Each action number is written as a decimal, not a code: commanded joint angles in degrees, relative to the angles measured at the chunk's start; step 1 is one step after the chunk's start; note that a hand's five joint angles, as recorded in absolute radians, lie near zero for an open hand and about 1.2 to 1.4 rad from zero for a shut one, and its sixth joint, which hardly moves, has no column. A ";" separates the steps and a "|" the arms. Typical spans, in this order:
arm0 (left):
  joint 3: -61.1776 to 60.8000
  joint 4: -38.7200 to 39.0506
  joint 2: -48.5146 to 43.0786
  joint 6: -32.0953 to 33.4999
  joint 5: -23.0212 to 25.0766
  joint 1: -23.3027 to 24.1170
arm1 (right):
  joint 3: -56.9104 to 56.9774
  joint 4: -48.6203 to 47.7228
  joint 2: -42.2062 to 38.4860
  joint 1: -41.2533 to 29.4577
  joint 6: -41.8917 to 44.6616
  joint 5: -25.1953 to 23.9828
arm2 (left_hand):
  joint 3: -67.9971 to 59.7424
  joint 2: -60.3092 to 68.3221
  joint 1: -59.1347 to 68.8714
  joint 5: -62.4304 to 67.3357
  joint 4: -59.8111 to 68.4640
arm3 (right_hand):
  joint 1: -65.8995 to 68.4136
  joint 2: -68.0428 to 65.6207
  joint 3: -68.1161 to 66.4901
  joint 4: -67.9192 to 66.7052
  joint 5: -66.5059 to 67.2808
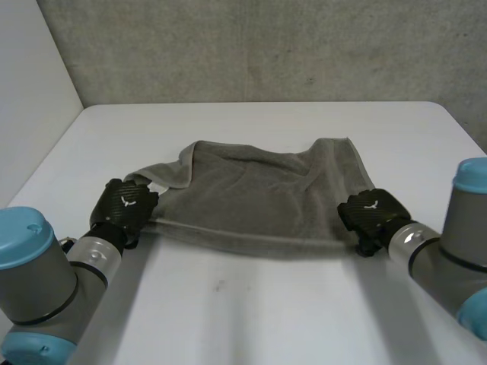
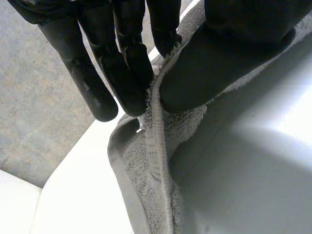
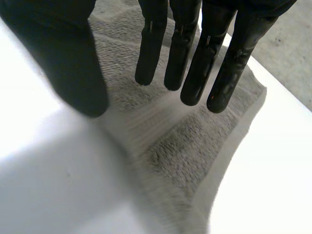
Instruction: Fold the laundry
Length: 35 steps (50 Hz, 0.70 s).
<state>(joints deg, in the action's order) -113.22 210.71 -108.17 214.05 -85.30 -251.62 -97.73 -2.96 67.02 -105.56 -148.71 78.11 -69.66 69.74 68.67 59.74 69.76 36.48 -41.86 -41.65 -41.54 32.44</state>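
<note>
- In the head view the left hand (image 1: 125,207) and right hand (image 1: 369,213) show only their backs, which hide the fingers.
- The left wrist view shows the left hand's thumb and fingers (image 2: 126,73) pinching the hem at the near left corner of the grey towel (image 1: 259,198).
- The right hand's fingers (image 3: 190,58) are straight, with the thumb held apart, over the towel's near right corner. I cannot tell whether they touch the cloth.
- The towel lies rumpled in the middle of the white table (image 1: 266,312).

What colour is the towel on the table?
Plain grey; the towel shows best in the head view.
</note>
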 commanded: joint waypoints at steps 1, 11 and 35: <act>-0.86 0.05 0.33 -0.13 -0.05 0.70 | 0.08 2.60 0.83 4.92 -3.16 -2.52 | -10.34 10.26 11.33 10.26 10.24 | 7.07 -1.70 -1.91 -2.02 1.12; -1.30 0.22 0.77 -0.48 0.04 0.17 | -1.76 3.84 0.65 7.82 -3.69 -4.36 | -10.34 10.26 11.33 10.26 10.24 | 6.41 -1.03 -1.24 -1.35 0.45; -0.34 -0.22 0.59 -0.57 0.22 -1.50 | -3.96 5.34 1.01 9.06 -2.90 -7.09 | -10.34 10.26 11.33 10.26 10.24 | 1.69 3.69 3.48 3.37 -4.27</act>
<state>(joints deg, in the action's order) -113.75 210.69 -107.56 213.51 -85.23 -252.29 -101.40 2.89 68.11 -96.56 -151.71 71.13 -69.66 69.74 68.67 59.74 69.76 30.49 -35.32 -33.94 -34.27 24.20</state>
